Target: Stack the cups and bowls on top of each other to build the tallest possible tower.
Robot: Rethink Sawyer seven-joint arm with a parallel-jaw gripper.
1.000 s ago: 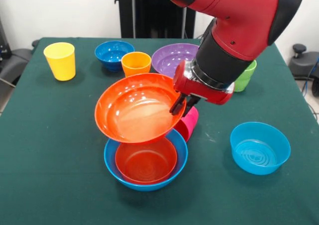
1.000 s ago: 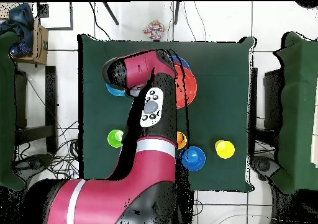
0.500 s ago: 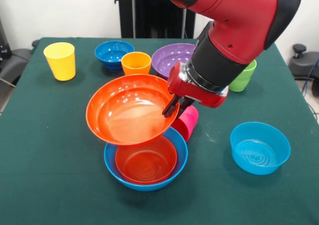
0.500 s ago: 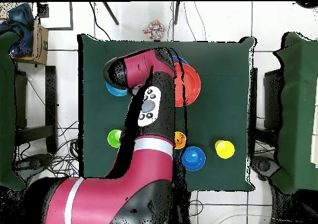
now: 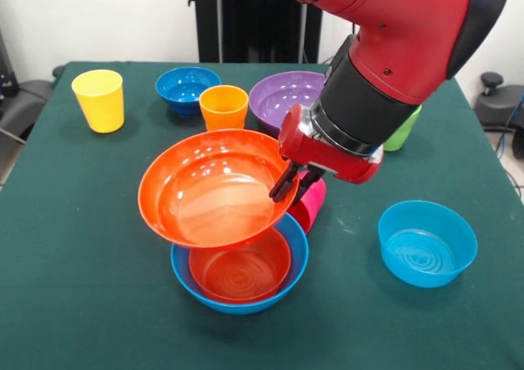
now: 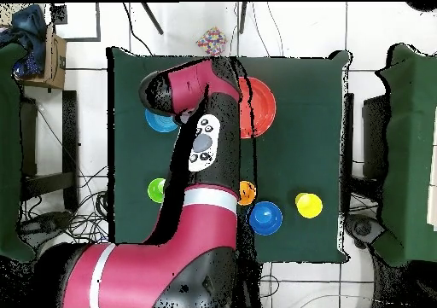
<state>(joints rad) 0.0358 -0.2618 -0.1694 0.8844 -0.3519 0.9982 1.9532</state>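
My gripper (image 5: 288, 185) is shut on the right rim of the large orange bowl (image 5: 205, 190), which hangs tilted just above the tower. The tower is a large light-blue bowl (image 5: 246, 304) with a smaller orange bowl (image 5: 240, 270) nested inside. A magenta-pink cup (image 5: 313, 205) lies on its side right behind the gripper, partly hidden. In the overhead view the held orange bowl (image 6: 259, 107) shows beside the arm, which covers the tower.
At the back stand a yellow cup (image 5: 99, 100), a dark-blue bowl (image 5: 187, 87), an orange cup (image 5: 223, 106) and a purple bowl (image 5: 282, 96). A green cup (image 5: 403, 128) peeks from behind the arm. A small light-blue bowl (image 5: 426, 243) sits at the right.
The gripper has carried the large orange bowl leftward in the front view and raised it slightly over the nested bowls. Nothing else has moved.
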